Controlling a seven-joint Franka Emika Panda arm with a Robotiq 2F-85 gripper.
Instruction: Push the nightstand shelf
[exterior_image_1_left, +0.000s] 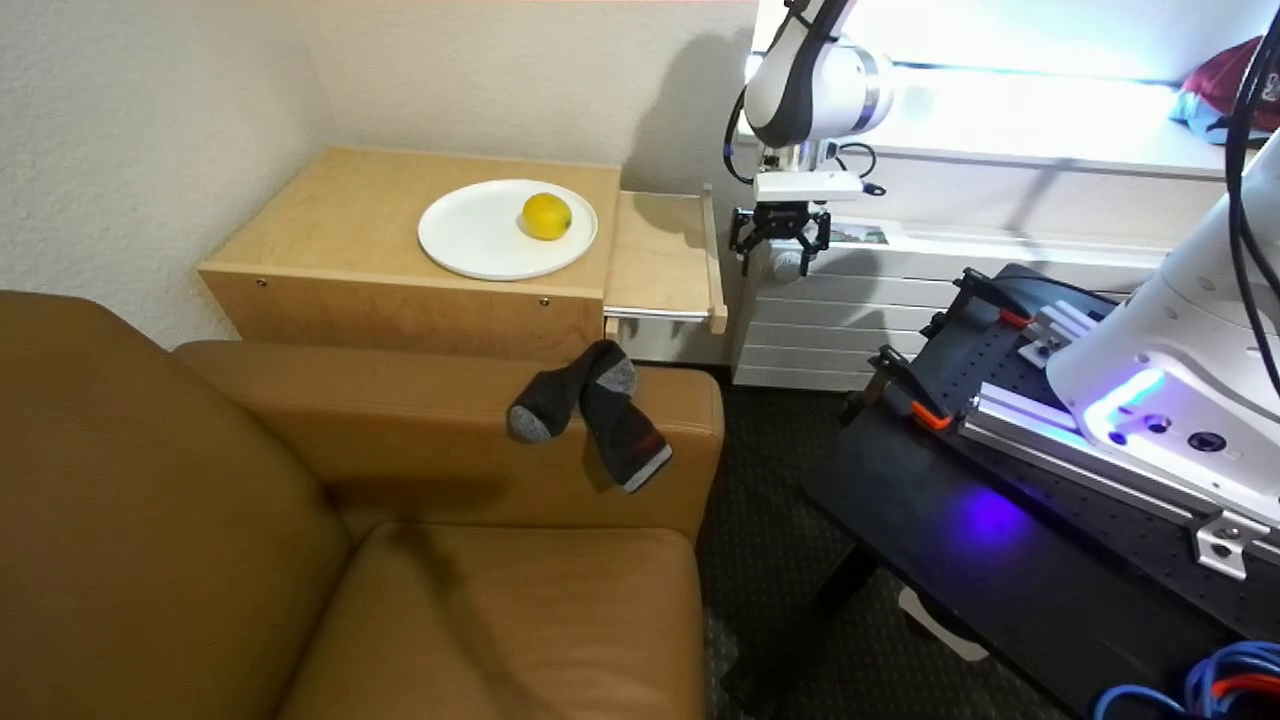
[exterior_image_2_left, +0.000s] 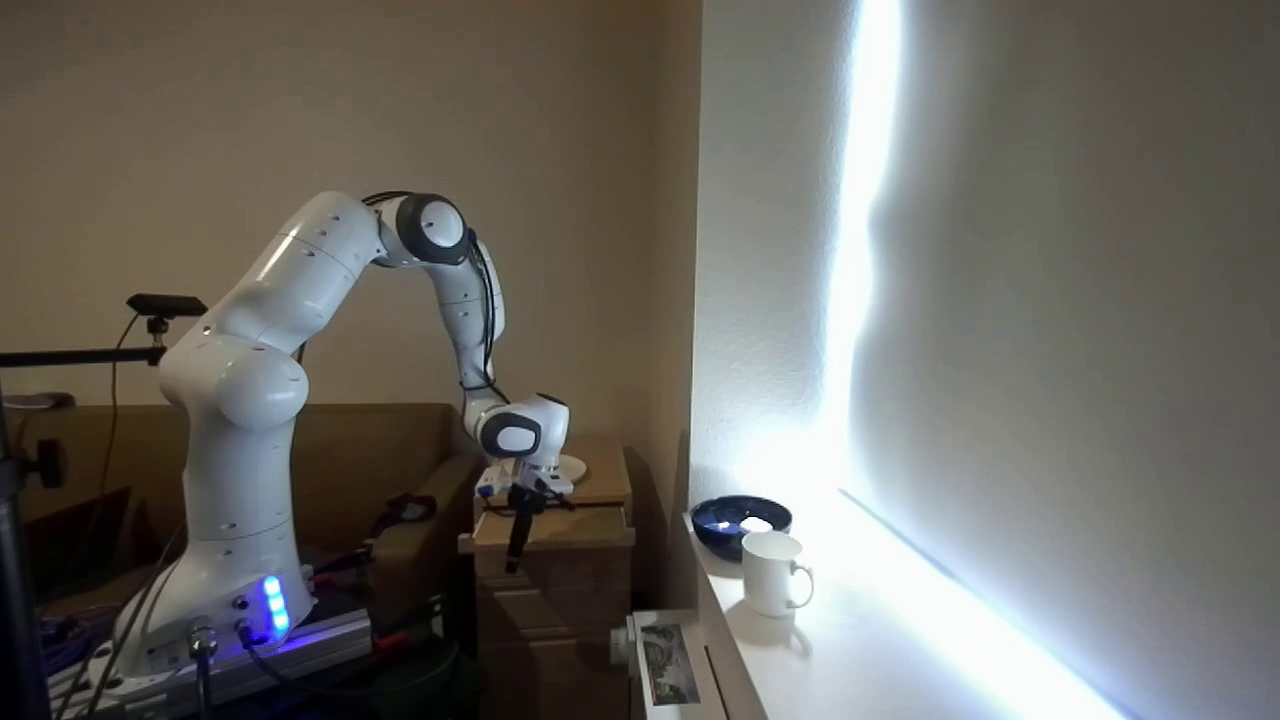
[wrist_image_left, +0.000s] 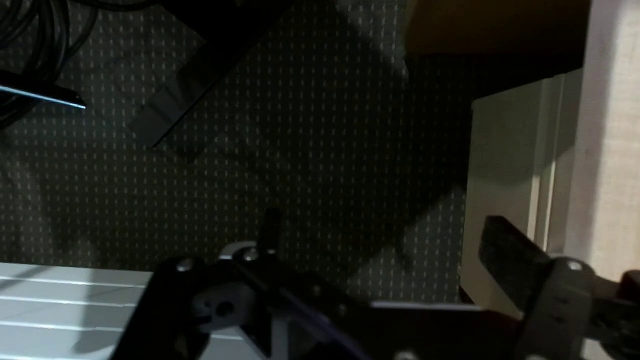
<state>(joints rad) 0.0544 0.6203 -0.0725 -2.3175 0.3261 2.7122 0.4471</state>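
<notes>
Nearest in an exterior view, a brown armchair (exterior_image_1_left: 590, 590) stands before the nightstand (exterior_image_1_left: 335, 220), dark socks (exterior_image_1_left: 602, 405) over the armrest (exterior_image_1_left: 420, 410). Atop the nightstand, a white plate (exterior_image_1_left: 470, 238) carries a yellow fruit (exterior_image_1_left: 546, 216). The nightstand shelf (exterior_image_1_left: 658, 250) juts from the nightstand's side, between it and the gripper (exterior_image_1_left: 775, 264), which hangs just past the shelf's edge, apart, fingers spread. Behind, on that side, is a white radiator (exterior_image_1_left: 840, 350).

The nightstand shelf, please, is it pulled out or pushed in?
Pulled out: in an exterior view, the nightstand shelf juts beyond the top of the nightstand.
</notes>
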